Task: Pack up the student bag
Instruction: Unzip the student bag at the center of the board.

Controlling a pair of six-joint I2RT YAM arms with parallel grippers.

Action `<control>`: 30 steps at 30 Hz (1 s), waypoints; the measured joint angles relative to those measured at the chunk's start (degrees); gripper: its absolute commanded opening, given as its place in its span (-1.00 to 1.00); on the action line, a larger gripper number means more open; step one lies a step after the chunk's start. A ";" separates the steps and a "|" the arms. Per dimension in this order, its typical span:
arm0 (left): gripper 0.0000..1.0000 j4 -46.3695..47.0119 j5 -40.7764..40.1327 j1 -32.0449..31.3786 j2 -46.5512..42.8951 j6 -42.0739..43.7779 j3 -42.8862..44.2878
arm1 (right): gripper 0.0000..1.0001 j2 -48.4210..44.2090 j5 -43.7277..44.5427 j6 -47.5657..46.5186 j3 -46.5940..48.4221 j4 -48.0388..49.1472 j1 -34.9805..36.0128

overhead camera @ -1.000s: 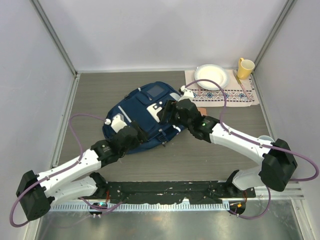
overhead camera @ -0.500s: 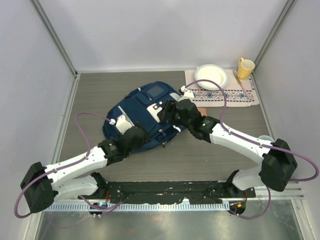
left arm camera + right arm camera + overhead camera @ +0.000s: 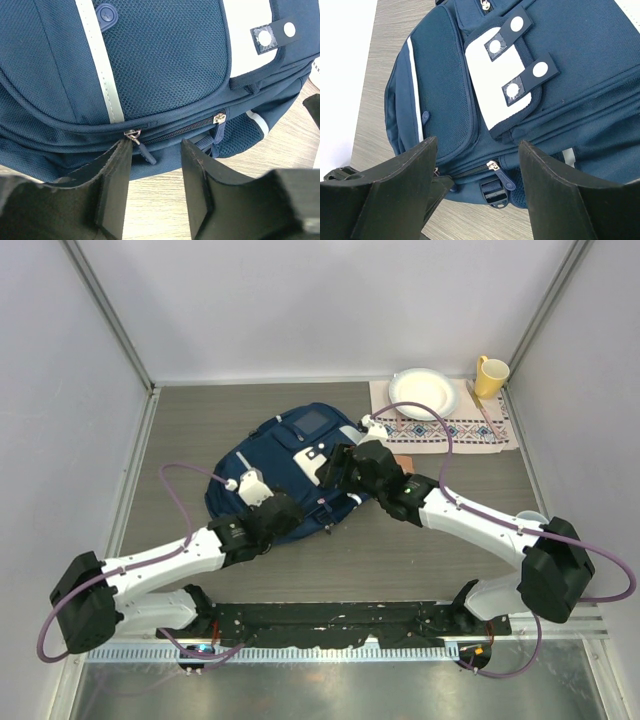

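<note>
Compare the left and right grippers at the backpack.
The left gripper holds its jaws narrower, flanking a zipper pull; the right gripper spreads its jaws wider. The left gripper sits at the near edge of the backpack, the right gripper at its right side. Both are open, clamp nothing, and point at the navy backpack.

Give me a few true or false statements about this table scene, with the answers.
1. The student bag lies on the table. True.
2. The yellow mug stands on the bag. False: it stands far right, by the white plate.
3. The left end effector has its fingers apart by a zip pull. True.
4. The right end effector clamps a strap. False: it is open, holding nothing.
</note>
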 measured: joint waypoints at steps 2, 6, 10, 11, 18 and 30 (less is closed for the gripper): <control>-0.17 -0.07 -0.07 -0.13 0.28 -0.63 0.00 | 0.42 0.00 -0.09 0.15 -0.31 0.26 -0.11; -0.42 -0.15 -0.24 -0.59 1.33 -1.38 0.04 | 0.42 0.00 -0.26 0.35 -0.61 0.26 -0.15; -0.44 -0.33 -0.26 -0.76 2.25 -2.27 0.04 | 0.42 0.00 -0.37 0.39 -0.66 0.31 -0.24; -0.44 -0.37 -0.26 -0.83 2.49 -2.38 0.04 | 0.42 0.00 -0.37 0.39 -0.66 0.31 -0.24; -0.30 -0.35 -0.48 -0.94 2.64 -2.71 0.04 | 0.42 0.00 -0.92 0.39 -0.66 0.66 -0.26; -0.71 -1.68 -2.43 -1.09 2.08 -2.91 0.04 | 0.39 0.04 -3.10 1.03 -0.72 1.16 -0.26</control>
